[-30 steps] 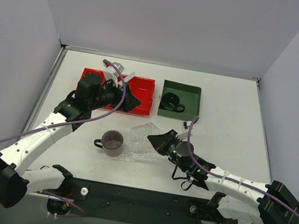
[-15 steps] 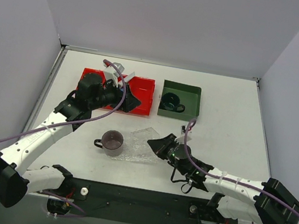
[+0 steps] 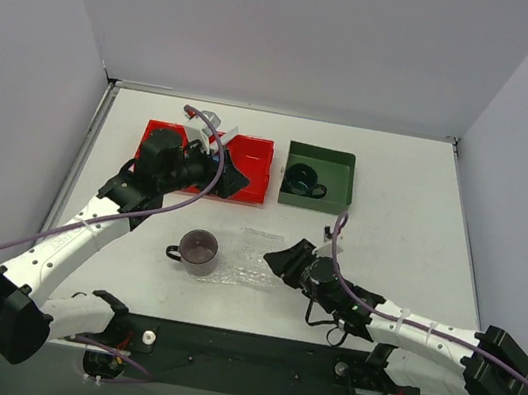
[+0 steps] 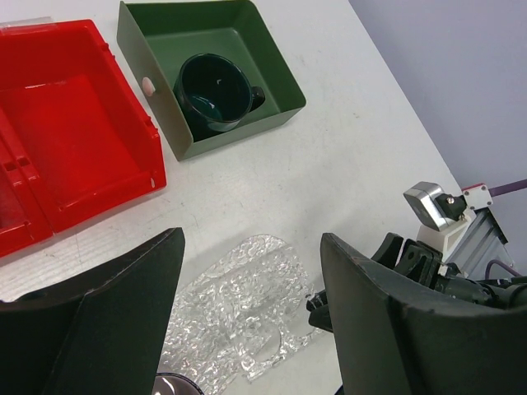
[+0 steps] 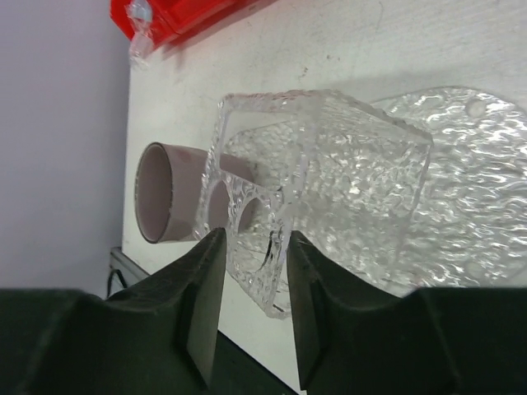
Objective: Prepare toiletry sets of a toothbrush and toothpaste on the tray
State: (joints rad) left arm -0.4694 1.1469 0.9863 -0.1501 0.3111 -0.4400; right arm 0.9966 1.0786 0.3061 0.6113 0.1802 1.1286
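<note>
At the near middle of the tabletop [image 3: 394,209], the right gripper [image 5: 256,240] points left with its jaws opening at the right-hand rim of the tray [image 3: 245,260], beside a cut-out hole in that rim. In the right wrist view, the released portion of the clear, bumpy plastic stands raised at the parted fingertips. More of the same textured plastic lies flat on the tabletop beyond it. We cannot tell from these views whether this is one piece or two. A mauve cup [image 3: 198,249] stands upright, mouth up, at the left end of the tray. We cannot tell whether it rests on the tray or just beside it. Farther back and to the left, the left gripper [image 4: 251,239] hangs above the right part of the red bin [image 3: 255,161], clear of the tabletop. Its jaws are released and spread wide, with nothing between them. In the left wrist view, the one red compartment seen in full shows only its bare floor. To the right of the red bin, with a narrow strip of tabletop between them, sits the dark green bin [image 3: 337,184] at the far middle. A dark green cup [image 3: 300,176] stands upright in its left half, with its handle turned to the right.
</note>
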